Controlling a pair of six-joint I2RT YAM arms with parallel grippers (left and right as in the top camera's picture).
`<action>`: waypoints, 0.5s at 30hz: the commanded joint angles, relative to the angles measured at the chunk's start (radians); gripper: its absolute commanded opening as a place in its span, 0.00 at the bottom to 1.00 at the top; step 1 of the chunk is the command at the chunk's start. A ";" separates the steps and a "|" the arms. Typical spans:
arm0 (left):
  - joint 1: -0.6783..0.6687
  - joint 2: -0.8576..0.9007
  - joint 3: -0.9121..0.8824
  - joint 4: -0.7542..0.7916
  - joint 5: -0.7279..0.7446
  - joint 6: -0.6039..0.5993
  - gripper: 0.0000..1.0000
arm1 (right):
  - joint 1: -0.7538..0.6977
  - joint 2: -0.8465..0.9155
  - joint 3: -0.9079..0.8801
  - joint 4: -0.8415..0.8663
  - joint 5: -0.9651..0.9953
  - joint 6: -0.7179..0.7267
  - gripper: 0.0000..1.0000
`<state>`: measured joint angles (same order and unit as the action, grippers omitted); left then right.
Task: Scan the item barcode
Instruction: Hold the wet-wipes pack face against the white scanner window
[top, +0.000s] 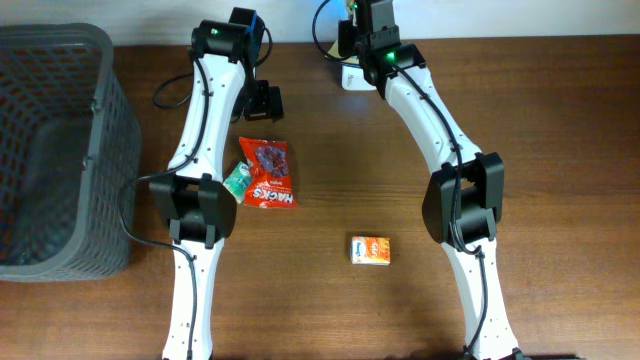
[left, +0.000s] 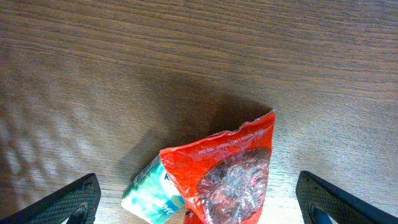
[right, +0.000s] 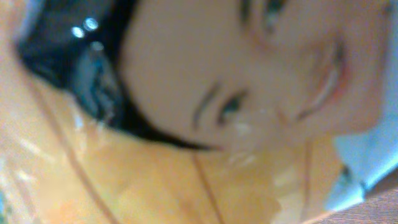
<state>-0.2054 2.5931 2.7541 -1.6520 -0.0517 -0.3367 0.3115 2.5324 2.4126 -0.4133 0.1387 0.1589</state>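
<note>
Gripper of the left arm (left: 198, 186), jaws spread wide, hangs over the bench (left: 186, 62). The red snack bag (left: 227, 174) lies flat between and just ahead of its fingers (left: 74, 199), overlapping a small green packet (left: 149, 196). The right gripper (top: 360, 45), jaws together, sits at the far bench edge. A blurred orange wrapper (right: 155, 180) bearing a printed face fills its camera view; it is clamped in the jaws. An orange carton (top: 370, 250) lies well apart.

Bare table (top: 330, 150) is left between the red bag (top: 268, 172) and the box (top: 370, 250), which lie well apart. The left side is blocked by the basket (top: 100, 110). The bag's left edge is crowded by the green packet (top: 237, 180), which touches it.
</note>
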 joint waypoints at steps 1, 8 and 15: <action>0.001 -0.024 -0.005 0.001 0.011 -0.010 0.99 | -0.006 -0.022 0.026 -0.016 0.120 0.006 0.04; 0.001 -0.024 -0.005 0.001 0.011 -0.010 0.99 | -0.033 -0.147 0.026 -0.160 0.578 0.006 0.04; 0.001 -0.024 -0.005 0.001 0.011 -0.010 0.99 | -0.280 -0.170 0.026 -0.561 0.449 0.163 0.04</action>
<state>-0.2054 2.5931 2.7541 -1.6512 -0.0517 -0.3367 0.1539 2.3997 2.4245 -0.8734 0.6247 0.1905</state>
